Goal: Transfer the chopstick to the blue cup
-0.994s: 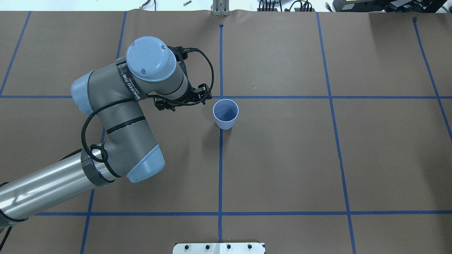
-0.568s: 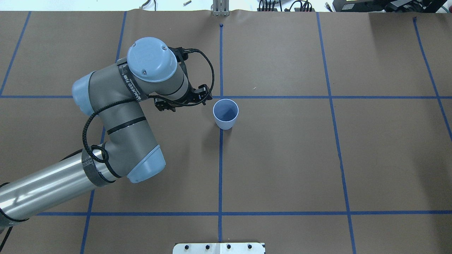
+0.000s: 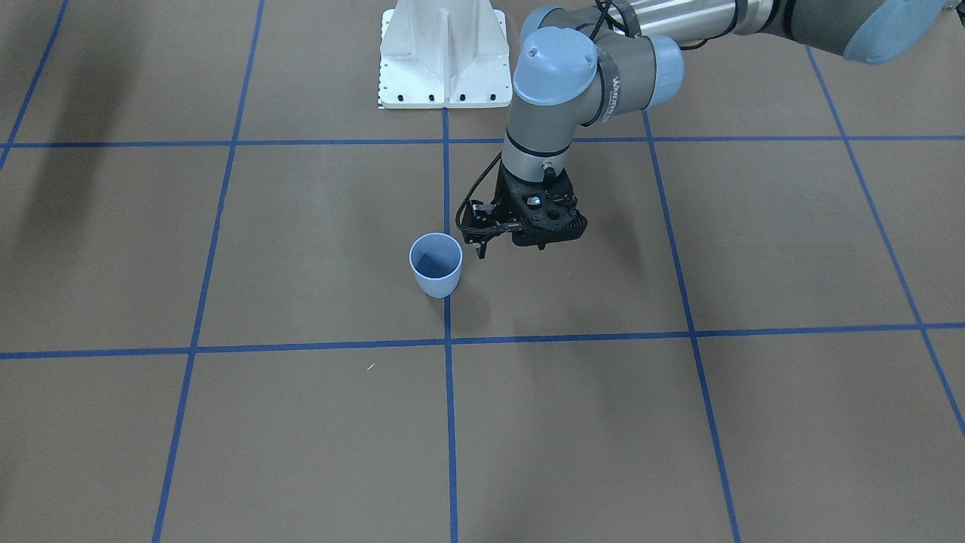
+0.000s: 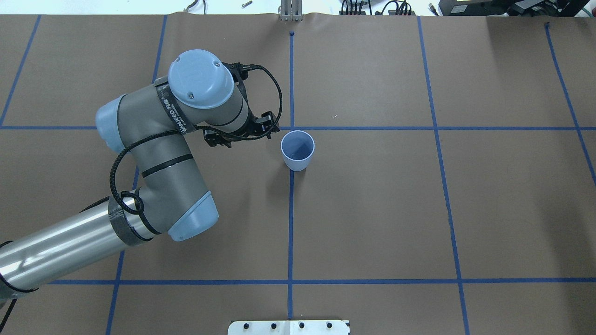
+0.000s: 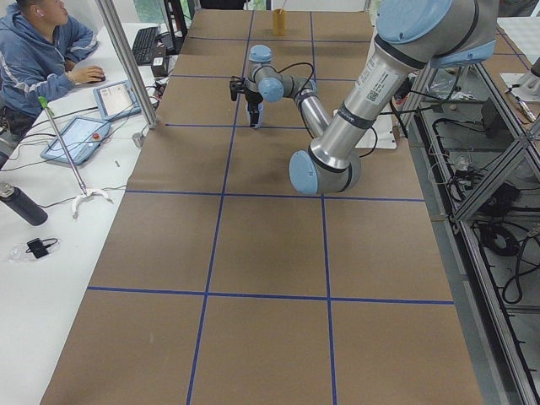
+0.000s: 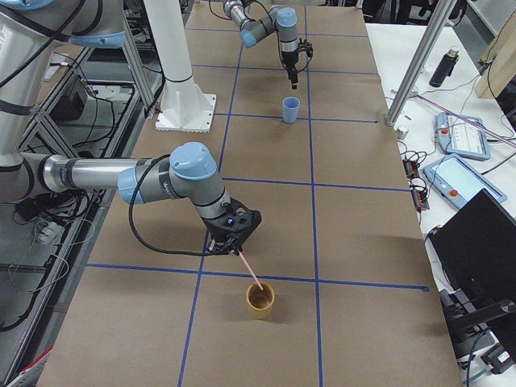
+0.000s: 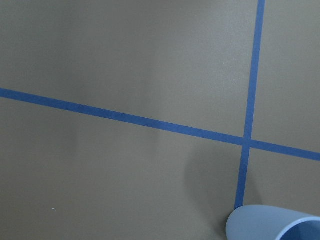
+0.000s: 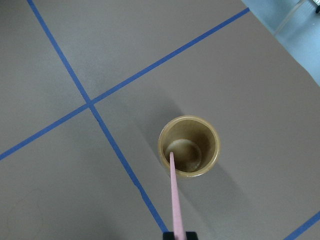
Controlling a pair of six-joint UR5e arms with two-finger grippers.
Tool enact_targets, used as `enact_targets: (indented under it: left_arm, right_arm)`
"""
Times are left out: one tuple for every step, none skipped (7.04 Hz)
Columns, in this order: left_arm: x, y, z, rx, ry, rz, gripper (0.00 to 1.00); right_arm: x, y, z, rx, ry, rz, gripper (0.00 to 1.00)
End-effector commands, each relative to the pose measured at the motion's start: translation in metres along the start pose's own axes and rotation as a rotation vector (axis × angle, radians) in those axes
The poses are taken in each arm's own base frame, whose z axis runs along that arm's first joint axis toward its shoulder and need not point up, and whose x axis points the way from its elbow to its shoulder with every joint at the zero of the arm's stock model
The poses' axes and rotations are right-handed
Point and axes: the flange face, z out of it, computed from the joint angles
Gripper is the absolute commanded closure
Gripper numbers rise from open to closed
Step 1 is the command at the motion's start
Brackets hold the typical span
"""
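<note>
The right gripper (image 6: 236,248), lower centre of the right-end view, has its jaws clamped on a thin pink chopstick (image 8: 173,195), tip inside a tan round cup (image 8: 212,150); the left gripper (image 3: 482,245) hovers beside the pale blue plastic cup (image 4: 297,160) mid-bench (image 4: 372,209); its jaws are wide open.

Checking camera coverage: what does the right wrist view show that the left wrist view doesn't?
Only the right wrist view: the pink chopstick, its tip over or inside the tan cup. Only the left wrist view: the blue cup, just its rim at the bottom right corner. Both: the brown table crossed by blue tape lines.
</note>
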Motion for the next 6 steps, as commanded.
enact_targets:
  left_arm:
    - [0.001,0.001,0.001,-0.002,0.000,0.000,0.02]
    - [0.000,0.001,0.002,-0.002,-0.001,0.001,0.02]
    - [-0.001,0.001,0.000,-0.001,0.000,0.006,0.02]
    - [-0.005,-0.003,-0.004,0.007,0.017,0.016,0.02]
    - [-0.023,-0.010,0.000,0.023,0.064,0.030,0.02]
    - [-0.049,-0.014,0.010,0.035,0.083,0.043,0.02]
  right_arm:
    - [-0.001,0.007,-0.045,0.011,0.010,-0.005,1.00]
    - [-0.017,0.003,-0.071,0.029,0.009,-0.007,1.00]
    - [-0.042,-0.009,-0.086,0.025,0.010,-0.020,1.00]
    - [-0.078,-0.023,-0.088,-0.006,0.006,-0.048,1.00]
    - [-0.123,-0.036,-0.094,-0.042,-0.011,-0.062,1.00]
    - [-0.175,-0.046,-0.095,-0.076,-0.059,-0.071,1.00]
